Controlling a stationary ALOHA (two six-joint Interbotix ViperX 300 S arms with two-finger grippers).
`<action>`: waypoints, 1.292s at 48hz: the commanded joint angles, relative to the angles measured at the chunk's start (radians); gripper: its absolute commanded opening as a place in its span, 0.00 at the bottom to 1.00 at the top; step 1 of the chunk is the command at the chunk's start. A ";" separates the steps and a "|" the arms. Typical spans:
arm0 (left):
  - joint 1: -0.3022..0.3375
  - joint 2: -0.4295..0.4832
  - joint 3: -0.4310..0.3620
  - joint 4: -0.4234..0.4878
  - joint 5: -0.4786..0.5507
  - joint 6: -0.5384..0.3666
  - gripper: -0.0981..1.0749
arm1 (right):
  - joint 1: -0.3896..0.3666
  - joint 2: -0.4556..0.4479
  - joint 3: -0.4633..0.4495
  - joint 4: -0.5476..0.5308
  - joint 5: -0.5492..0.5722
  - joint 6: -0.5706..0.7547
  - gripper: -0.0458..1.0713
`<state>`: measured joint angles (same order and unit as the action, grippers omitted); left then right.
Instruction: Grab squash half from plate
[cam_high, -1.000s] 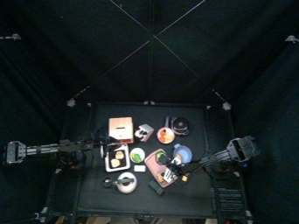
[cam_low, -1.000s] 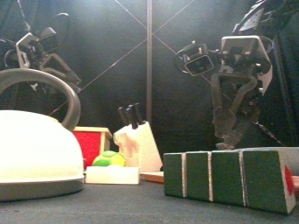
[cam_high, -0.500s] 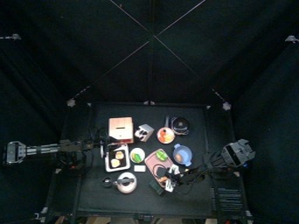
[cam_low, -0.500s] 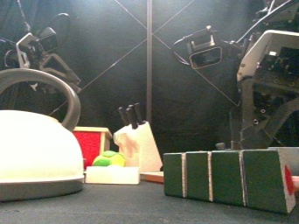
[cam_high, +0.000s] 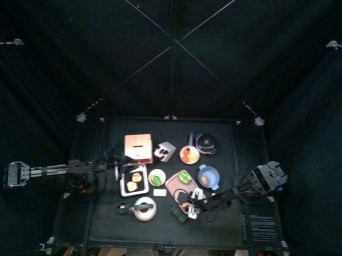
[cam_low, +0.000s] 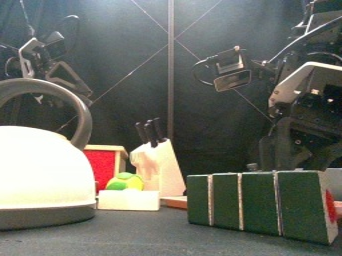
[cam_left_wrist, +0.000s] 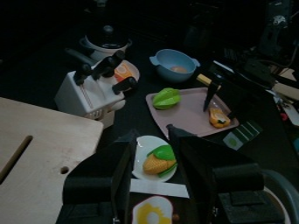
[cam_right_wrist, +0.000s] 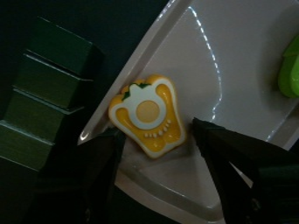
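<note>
The right gripper (cam_right_wrist: 158, 166) hangs wide open and empty just above the squash half (cam_right_wrist: 149, 116), which lies flat on the plate (cam_right_wrist: 216, 83) between its jaws, beside green blocks (cam_right_wrist: 41, 96); the left gripper (cam_left_wrist: 163, 162) rests open

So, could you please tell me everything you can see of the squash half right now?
The squash half is a small toy piece, cut face up: an orange-yellow body with a pale round centre and a small dark stem end. It looks like smooth plastic. It lies flat near the edge of the plate, beside a row of dark green blocks. The right end effector hangs open over it, one jaw on each side, touching nothing that shows.
</note>
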<state>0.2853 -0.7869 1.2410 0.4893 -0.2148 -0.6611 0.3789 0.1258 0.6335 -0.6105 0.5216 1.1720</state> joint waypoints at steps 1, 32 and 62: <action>0.002 0.000 -0.012 -0.002 -0.006 0.000 0.73 | -0.005 -0.017 -0.023 -0.009 -0.002 0.000 0.85; 0.003 0.000 -0.012 -0.003 -0.006 0.002 0.73 | -0.018 -0.052 -0.026 -0.014 0.009 -0.002 0.65; 0.003 0.000 -0.012 -0.002 -0.006 0.002 0.73 | -0.018 -0.144 -0.012 -0.015 0.048 0.005 0.65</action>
<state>0.2853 -0.7885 1.2410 0.4878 -0.2148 -0.6611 0.3636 0.0153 0.6320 -0.6243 0.5691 1.1735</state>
